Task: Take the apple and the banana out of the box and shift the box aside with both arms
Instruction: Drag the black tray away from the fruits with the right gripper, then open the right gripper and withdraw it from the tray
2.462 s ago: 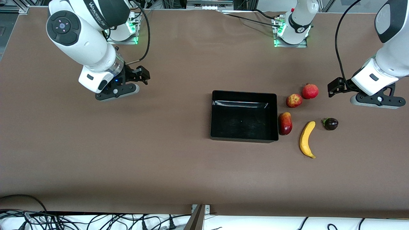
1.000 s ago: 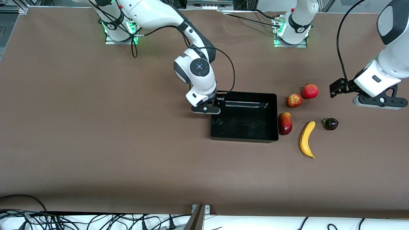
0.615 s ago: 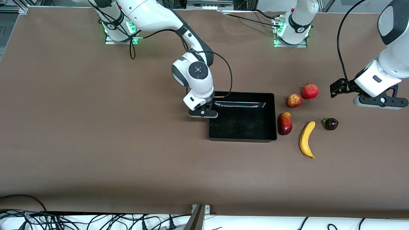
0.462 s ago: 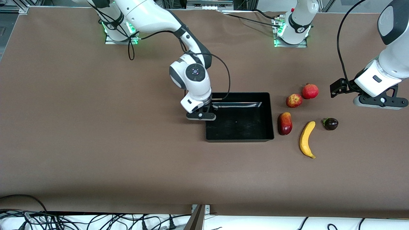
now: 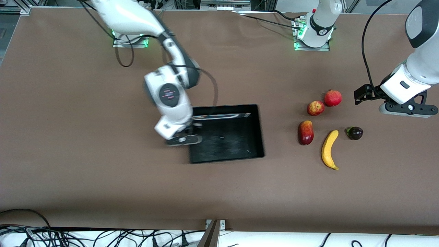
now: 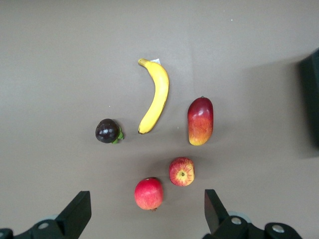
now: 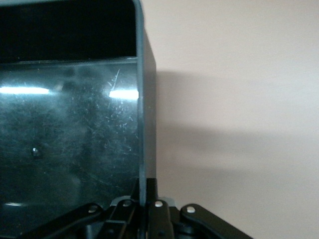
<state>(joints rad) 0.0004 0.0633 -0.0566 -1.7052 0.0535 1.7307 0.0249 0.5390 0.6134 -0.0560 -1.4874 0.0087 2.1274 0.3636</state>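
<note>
The black box (image 5: 258,130) lies mid-table. My right gripper (image 5: 187,138) is shut on its wall at the end toward the right arm; the right wrist view shows the thin wall (image 7: 144,99) pinched in the gripper (image 7: 148,201). The yellow banana (image 5: 329,149) and the red-yellow apple (image 5: 315,108) lie on the table toward the left arm's end, apart from the box. My left gripper (image 5: 406,110) hangs open and empty above the table beside the fruits. Its view shows the banana (image 6: 155,97), the apple (image 6: 182,171) and the open gripper (image 6: 144,219).
A round red fruit (image 5: 332,98) lies beside the apple. A red-yellow mango (image 5: 306,132) and a dark purple fruit (image 5: 355,133) flank the banana. In the left wrist view the box's corner (image 6: 311,99) shows at the edge. Cables lie along the table's edge nearest the camera.
My right arm came over to the box, closed on its wall and dragged it toward the right arm's end, away from the fruits. The left arm has barely moved.
</note>
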